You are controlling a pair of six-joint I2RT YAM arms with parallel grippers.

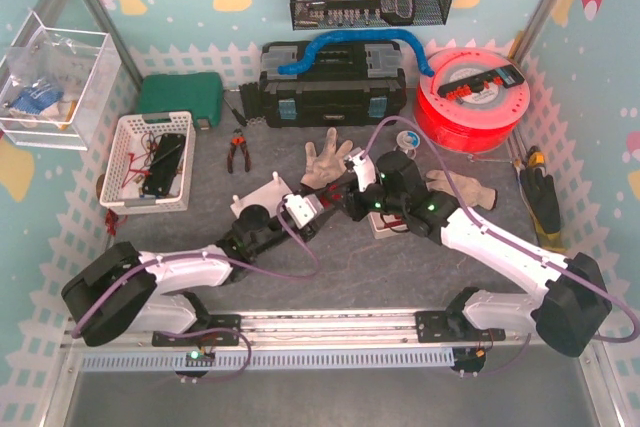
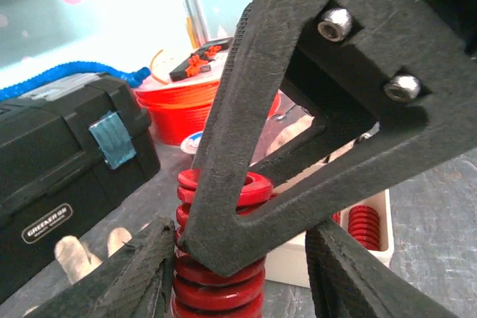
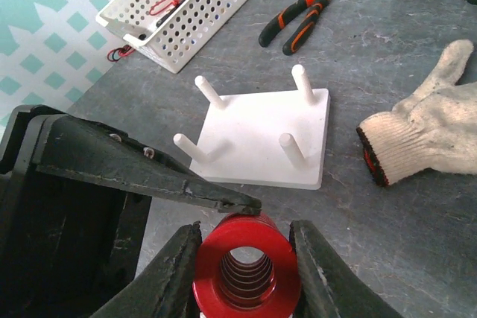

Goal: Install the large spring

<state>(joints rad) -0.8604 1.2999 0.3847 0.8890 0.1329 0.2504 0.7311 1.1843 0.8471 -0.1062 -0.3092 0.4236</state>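
Red large spring clamped between the right gripper fingers, upright, long axis vertical, bore facing its wrist cam. Left gripper spread wide, spring against one finger only, the right's finger cutting across in front. Spring is near the white peg plate, not touching; glove beside the plate, pliers and basket behind it. Coils show in both wrist views

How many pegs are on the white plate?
4 pegs, one at each corner of the plate: upper left, upper right, lower left, lower right in the right wrist view. All bare; the spring is in the right gripper.
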